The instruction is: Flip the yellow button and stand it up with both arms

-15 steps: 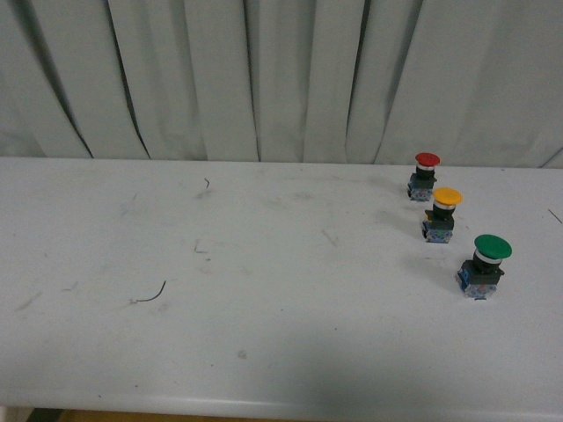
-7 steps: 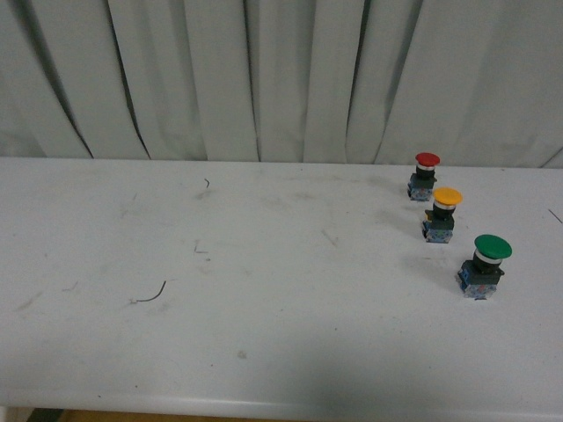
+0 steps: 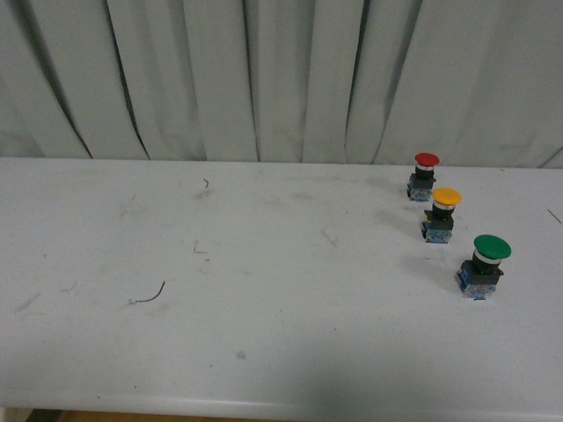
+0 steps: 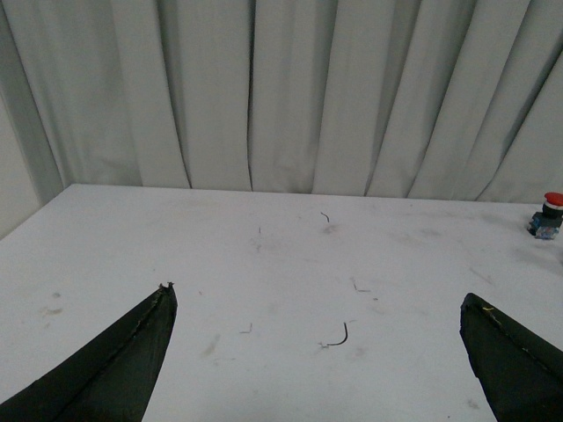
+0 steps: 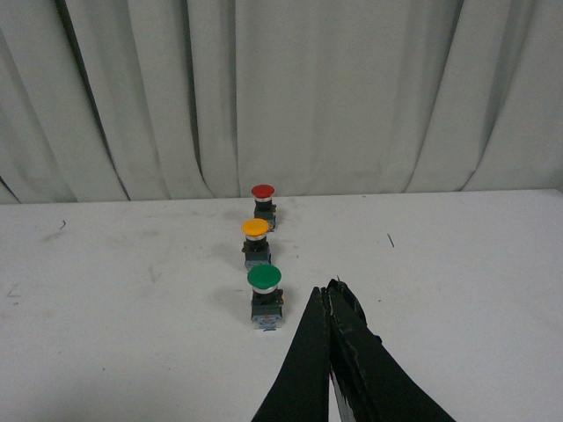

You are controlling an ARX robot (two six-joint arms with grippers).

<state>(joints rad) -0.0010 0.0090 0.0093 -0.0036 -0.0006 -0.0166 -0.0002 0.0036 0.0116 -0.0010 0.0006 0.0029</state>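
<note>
A pleated pale curtain point(image 3: 281, 79) hangs across the back, and in front of it one broad white desk point(image 3: 264, 334) carries everything, its surface scuffed and marked. Two hands show, each only in its own wrist view. The left hand point(image 4: 321, 352) is spread wide, its two dark fingers far apart with bare desk between them, and it holds nothing. The right hand point(image 5: 328, 303) has its two fingers pressed together to a point with nothing between them, hovering above the desk. Three push buttons stand upright in a single row, caps up, each apart from its neighbour. Nearest the right hand, just ahead of its fingertips and slightly to one side, is the one green button point(image 5: 265, 297), the largest of the three. Beyond it, farther from the right hand, stands the one yellow button point(image 5: 256, 241), on its blue-black base, between the other two and untouched by either hand. Farthest from the right hand, close to the curtain, is the one red button point(image 5: 263, 203). From the left hand only the red button can be seen, well away past its far finger at the edge of that view. One small curled bit of dark wire point(image 4: 336, 338) lies on the desk ahead of the left hand, roughly between its spread fingers.
</note>
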